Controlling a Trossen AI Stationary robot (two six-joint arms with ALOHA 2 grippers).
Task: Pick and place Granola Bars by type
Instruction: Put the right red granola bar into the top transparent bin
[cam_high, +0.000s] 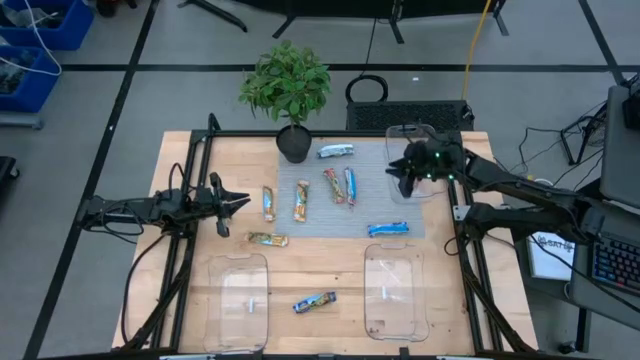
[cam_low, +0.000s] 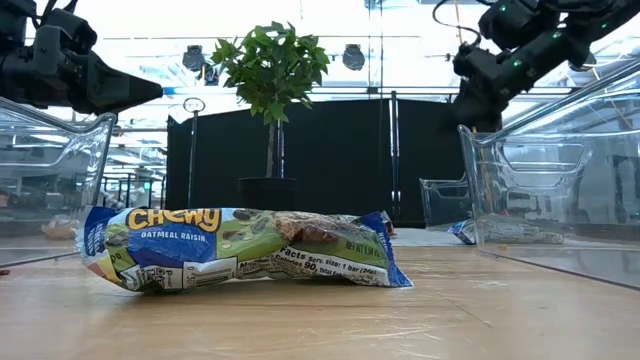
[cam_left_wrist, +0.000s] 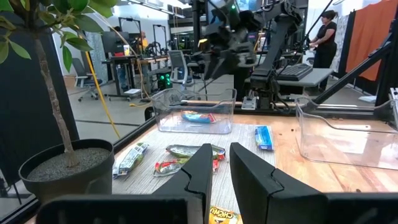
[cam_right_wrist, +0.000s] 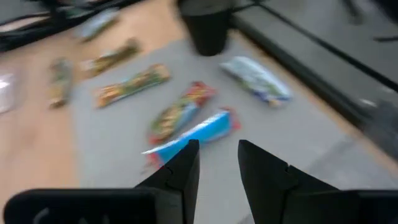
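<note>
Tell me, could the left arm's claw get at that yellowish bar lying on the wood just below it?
Probably yes. The left claw hangs empty just above the yellowish bar, which lies alone on bare wood, clear of the clear tray nearer the front edge. Nothing stands between them.

Even overhead light fell on the table (cam_high: 200, 300) with only faint shadows. The bright ceiling above the black panels washed out the low view's upper background. Motion blur smeared the right wrist view throughout.
</note>
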